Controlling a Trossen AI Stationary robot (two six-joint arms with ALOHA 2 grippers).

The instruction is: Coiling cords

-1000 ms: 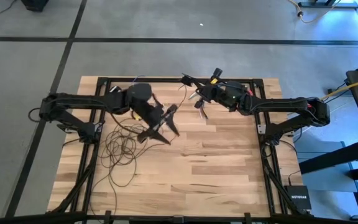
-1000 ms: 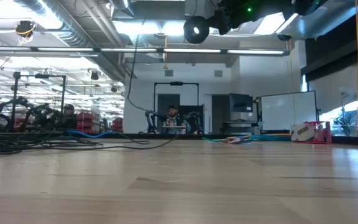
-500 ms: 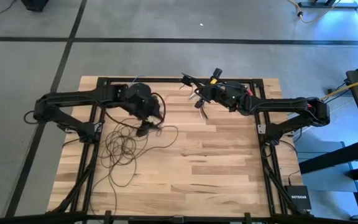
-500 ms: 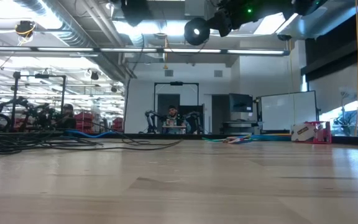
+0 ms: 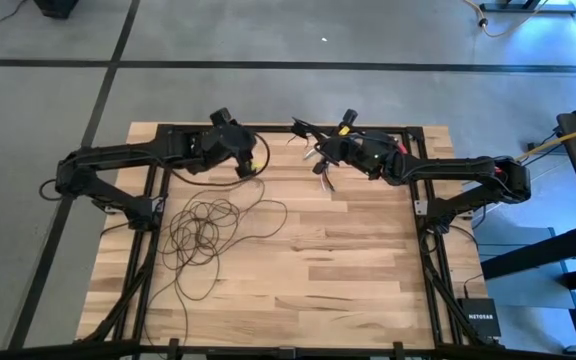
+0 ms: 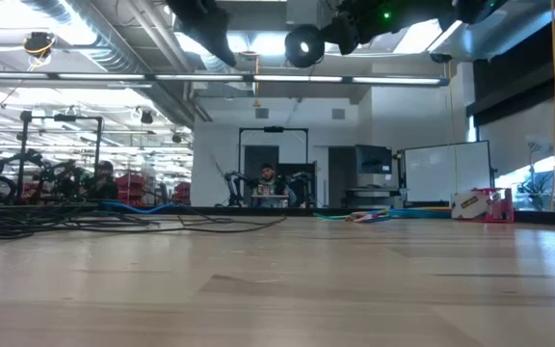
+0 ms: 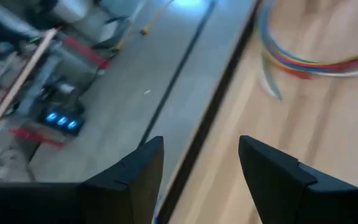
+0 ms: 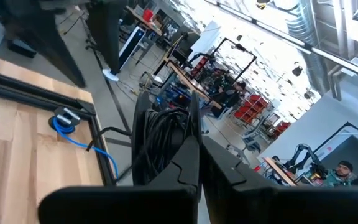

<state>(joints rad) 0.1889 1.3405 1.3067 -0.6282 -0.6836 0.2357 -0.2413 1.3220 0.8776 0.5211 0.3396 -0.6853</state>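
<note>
Since the earlier frames the left arm has swung away from the middle of the bench toward its far edge; its end effector (image 5: 251, 164), which was high over the tangle a second ago, now hangs a little lower beside the far rail, fingers spread wide with nothing between them, as the left wrist view (image 7: 201, 165) shows bare wood and floor in the gap.

Nearest the camera side, the cords (image 5: 200, 232) lie loose on the left half of the bench (image 5: 348, 260); a spill of thin dark loops, uncoiled, with a strand trailing toward the near edge; in the low view they show only as a flat dark line along the far left of the surface (image 6: 37, 224). Farther back, one strand arcs up from the tangle toward the left end effector; whether it touches it I cannot tell. Farthest, the right end effector (image 5: 318, 160) is raised near the far edge, fingers closed, with dark cord seen in its wrist view (image 8: 194, 162).

My judgement: the coiling is midway; the right arm holds still while the left is between grabs. Next the left arm likely must come down to the loose loops, close on a strand and gather it; the tangle lies well apart from the right end effector.
</note>
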